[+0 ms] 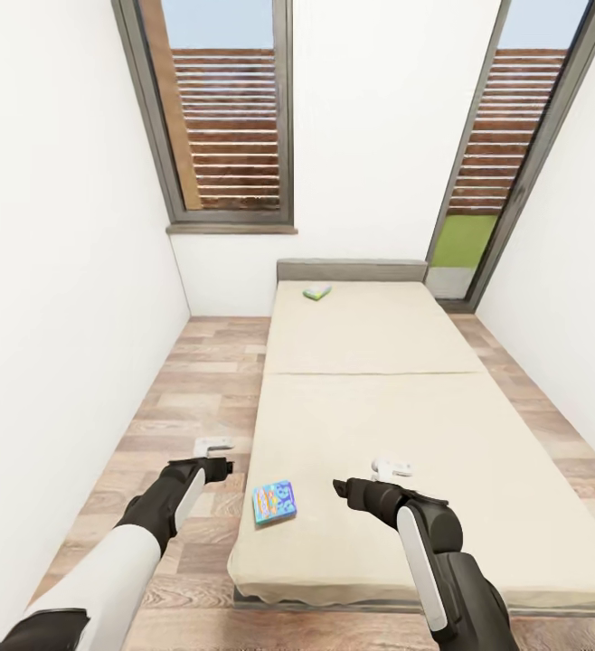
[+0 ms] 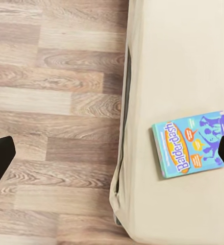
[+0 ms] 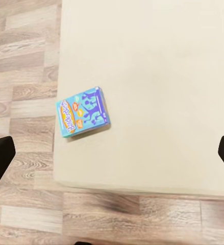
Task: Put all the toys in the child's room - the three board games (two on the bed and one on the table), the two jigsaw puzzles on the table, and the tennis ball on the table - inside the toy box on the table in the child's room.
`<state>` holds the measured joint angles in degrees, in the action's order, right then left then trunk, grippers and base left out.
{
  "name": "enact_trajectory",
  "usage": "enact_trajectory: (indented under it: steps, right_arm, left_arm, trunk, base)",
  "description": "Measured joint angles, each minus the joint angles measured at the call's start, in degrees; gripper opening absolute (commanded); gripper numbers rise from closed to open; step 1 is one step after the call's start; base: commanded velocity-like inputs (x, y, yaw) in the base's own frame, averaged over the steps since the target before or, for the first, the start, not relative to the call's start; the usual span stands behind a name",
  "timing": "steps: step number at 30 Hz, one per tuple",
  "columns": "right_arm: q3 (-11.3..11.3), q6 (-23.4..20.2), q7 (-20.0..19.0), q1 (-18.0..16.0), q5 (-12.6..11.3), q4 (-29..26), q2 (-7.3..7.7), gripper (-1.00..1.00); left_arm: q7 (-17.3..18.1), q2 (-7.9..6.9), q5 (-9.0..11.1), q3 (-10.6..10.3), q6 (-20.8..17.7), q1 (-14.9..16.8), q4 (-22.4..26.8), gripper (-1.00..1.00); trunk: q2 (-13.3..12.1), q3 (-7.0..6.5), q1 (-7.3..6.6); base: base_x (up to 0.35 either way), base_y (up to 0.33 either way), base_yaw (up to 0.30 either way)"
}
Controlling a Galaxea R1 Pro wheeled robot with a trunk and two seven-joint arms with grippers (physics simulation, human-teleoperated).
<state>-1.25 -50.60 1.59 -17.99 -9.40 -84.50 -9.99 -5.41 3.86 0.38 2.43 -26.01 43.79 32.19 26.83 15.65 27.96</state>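
The bed fills the centre of the head view. A blue board game lies flat near its lower left corner. A white-green board game lies near the headboard, upper centre.

White-and-black arms (black pincer fingers)

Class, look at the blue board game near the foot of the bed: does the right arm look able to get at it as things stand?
Probably yes. The blue board game lies flat near the corner of the bed, with bare mattress around it. The right gripper hovers open beside it, and nothing lies between them.
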Motion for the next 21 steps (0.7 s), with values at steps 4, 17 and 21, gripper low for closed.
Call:
enact_trajectory:
  steps: [4,17,21]
  right_arm:
    - [0.00,0.24,0.00,-0.05,0.01,0.18,0.00,1.00]
    - [0.02,0.61,0.00,-0.49,-0.27,0.35,0.00,1.00]
    - [0.13,0.65,-0.01,-0.51,-0.28,0.36,0.00,1.00]
  left_arm:
    - [-0.01,0.46,0.06,-0.33,-0.20,0.31,0.28,1.00]
    - [-0.11,2.26,-0.05,-0.59,-0.03,1.48,0.41,1.00]
    - [-0.17,2.45,-0.17,-0.64,0.05,1.52,0.41,1.00]
  trunk:
    - [0.00,0.37,0.00]
    - [0.00,1.59,0.00]
    - [0.00,1.96,0.00]
  base:
    - [0.000,0.000,0.000]
    - [0.000,0.000,0.000]
    - [0.000,0.000,0.000]
